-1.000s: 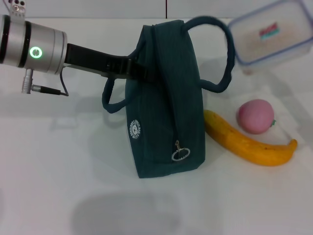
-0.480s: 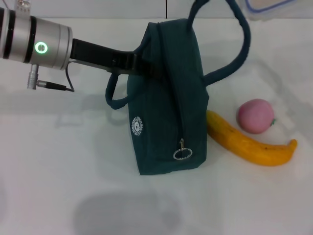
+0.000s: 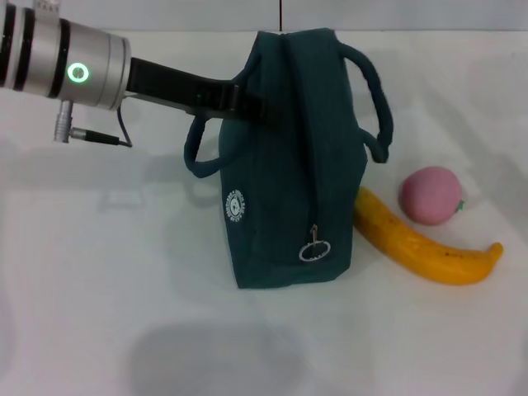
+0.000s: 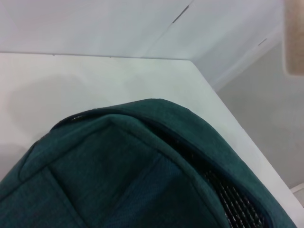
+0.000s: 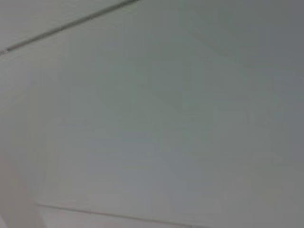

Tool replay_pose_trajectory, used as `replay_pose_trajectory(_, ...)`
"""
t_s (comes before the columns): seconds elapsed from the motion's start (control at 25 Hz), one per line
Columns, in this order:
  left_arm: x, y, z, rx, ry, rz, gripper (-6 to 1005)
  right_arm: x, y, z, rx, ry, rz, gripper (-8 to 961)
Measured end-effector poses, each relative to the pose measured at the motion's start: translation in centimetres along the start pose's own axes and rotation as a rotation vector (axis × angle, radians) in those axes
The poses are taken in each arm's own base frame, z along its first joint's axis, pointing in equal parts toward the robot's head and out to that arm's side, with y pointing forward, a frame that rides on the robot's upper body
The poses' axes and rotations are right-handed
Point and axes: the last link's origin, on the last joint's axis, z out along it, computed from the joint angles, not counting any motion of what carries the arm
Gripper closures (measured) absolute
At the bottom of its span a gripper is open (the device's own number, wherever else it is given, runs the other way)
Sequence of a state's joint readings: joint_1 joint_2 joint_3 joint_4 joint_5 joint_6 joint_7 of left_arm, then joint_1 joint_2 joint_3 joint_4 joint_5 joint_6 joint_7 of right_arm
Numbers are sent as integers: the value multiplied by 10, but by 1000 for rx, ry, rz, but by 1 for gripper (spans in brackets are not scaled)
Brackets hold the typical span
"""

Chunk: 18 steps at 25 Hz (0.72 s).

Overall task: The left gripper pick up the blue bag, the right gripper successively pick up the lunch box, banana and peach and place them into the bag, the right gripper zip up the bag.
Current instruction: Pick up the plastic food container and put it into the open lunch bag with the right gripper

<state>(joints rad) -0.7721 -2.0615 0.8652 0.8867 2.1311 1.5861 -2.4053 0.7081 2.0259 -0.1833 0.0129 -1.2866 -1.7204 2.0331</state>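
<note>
Now the blue bag (image 3: 293,157) is seen standing upright at the centre of the white table (image 3: 99,313), its zipper pull ring (image 3: 314,251) hanging low on the near face. The left gripper (image 3: 247,107) is clamped on the bag's upper edge at about 10 o'clock from the bag's middle, with the left arm (image 3: 66,70) reaching in from 9 o'clock. In the left wrist view the bag's dark fabric (image 4: 123,171) fills the lower part, and a strip of mesh lining can be made out along its rim. The banana (image 3: 425,243) lies at 4 o'clock from the bag, one end just beside the bag's lower corner, and the peach (image 3: 430,195) rests at 3 o'clock, just beside the banana. Compared with half a second ago, the lunch box is no longer seen at the top edge, and the bag's right handle (image 3: 371,99), then drawn upward, has dropped against the bag's side. The right gripper is not in view; only a blank pale surface is shown by its wrist camera.
</note>
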Motion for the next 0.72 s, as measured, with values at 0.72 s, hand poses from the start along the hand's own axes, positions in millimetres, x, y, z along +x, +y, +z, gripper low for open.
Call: replay_pose_trajectory(0.72, 15, 4, 5, 13, 21, 43, 951, 44, -59, 22, 329, 214, -100, 773)
